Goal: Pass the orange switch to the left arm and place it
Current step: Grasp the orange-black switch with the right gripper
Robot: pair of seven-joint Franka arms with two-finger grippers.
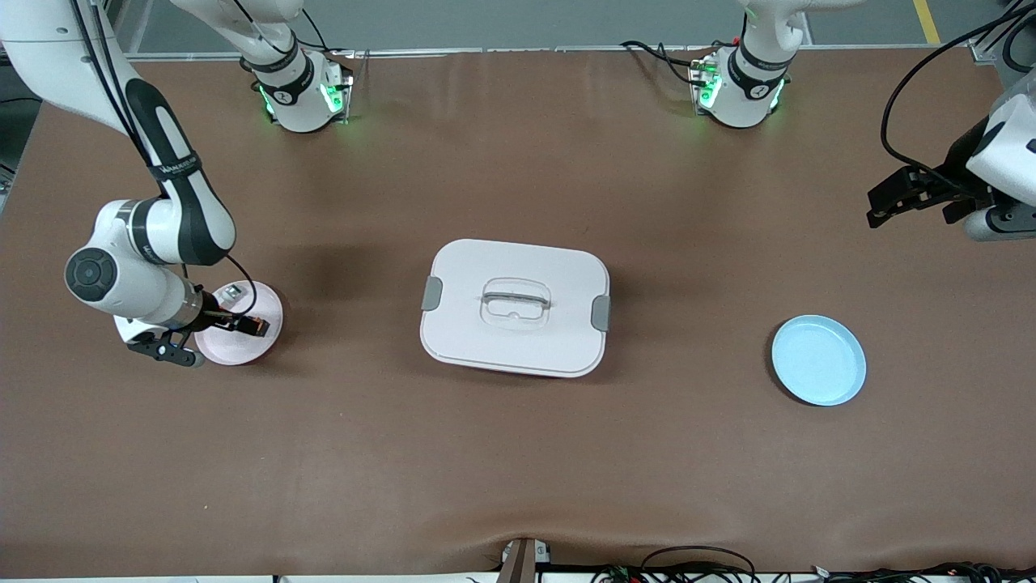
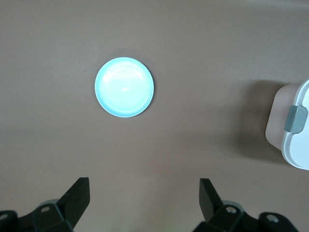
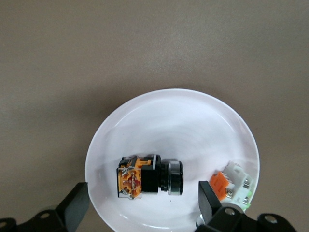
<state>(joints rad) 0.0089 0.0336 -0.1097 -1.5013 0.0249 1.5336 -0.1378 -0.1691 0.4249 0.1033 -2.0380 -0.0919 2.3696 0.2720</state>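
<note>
The orange switch (image 3: 149, 176), a small black block with an orange end, lies on its side on a pink plate (image 1: 263, 340) at the right arm's end of the table. My right gripper (image 3: 143, 203) hangs low over that plate, open, one finger on each side of the switch and not touching it. The white box (image 1: 515, 308) with grey latches stands at the table's middle. My left gripper (image 1: 874, 206) is open and holds nothing, up in the air over the left arm's end of the table, and that arm waits.
A small white part with an orange end (image 3: 231, 183) lies on the pink plate beside the switch, close to one right finger. A light-blue plate (image 1: 818, 360) sits toward the left arm's end, nearer the front camera than the left gripper. Cables lie along the front edge.
</note>
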